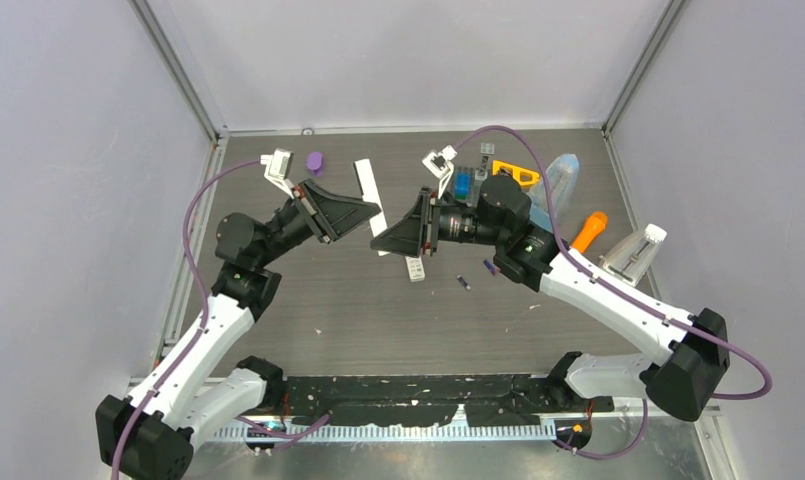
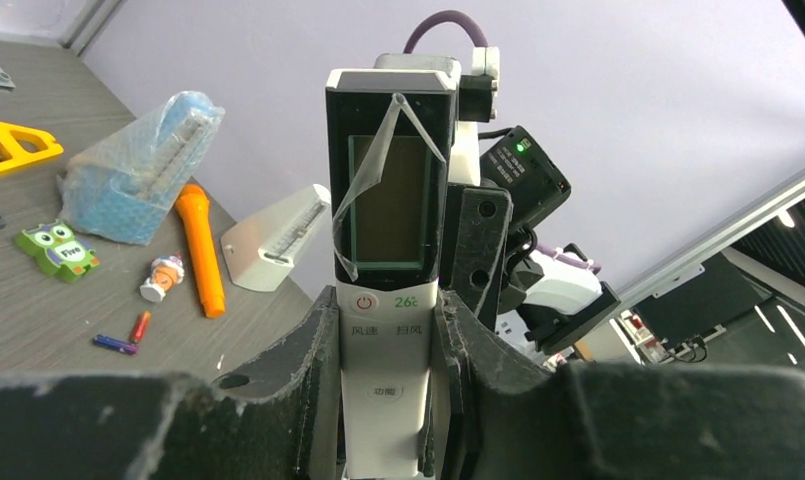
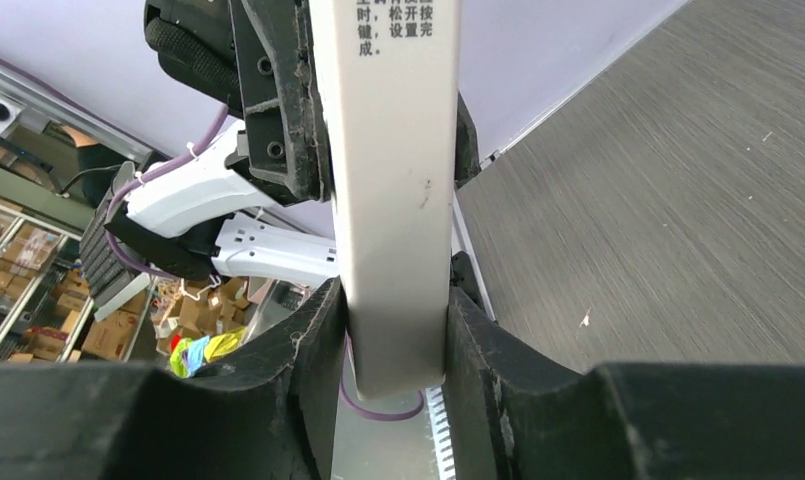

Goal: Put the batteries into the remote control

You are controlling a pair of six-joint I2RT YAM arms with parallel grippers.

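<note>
Clutter is seen on the right side of the grey wood-grain desk (image 1: pixel 308 300): an orange carrot-shaped toy (image 2: pixel 200 250), a blue bubble-wrapped pack (image 2: pixel 143 170), a green owl figure (image 2: pixel 56 250), a yellow plastic piece (image 2: pixel 13 148) and a white wedge-shaped stand (image 2: pixel 273 235). A small white oblong piece (image 1: pixel 415 268) lies just near-side of the end effectors. Each wrist cam's view ahead is largely blocked by the remote & the opposite arm behind it.

The white remote control w/ screen (image 2: pixel 388 200) is held off the desk btw. both arms. The left end effector (image 2: pixel 386 310) is clenched on its button section. The right end effector (image 3: pixel 396 300) is clamped across its sides near one end, approx. opposite. The blue battery (image 2: pixel 113 344) & red-orange battery (image 2: pixel 139 326) lie on the desk beside the right arm, well apart from both end effectors.

The remote's long axis is set crosswise to both end effectors, far-to-near in the overhead view, screen end toward the far wall. The screen is turned to the left wrist cam, the printed back to the right. The batteries lie flat, ends close, at an angle to each other.
</note>
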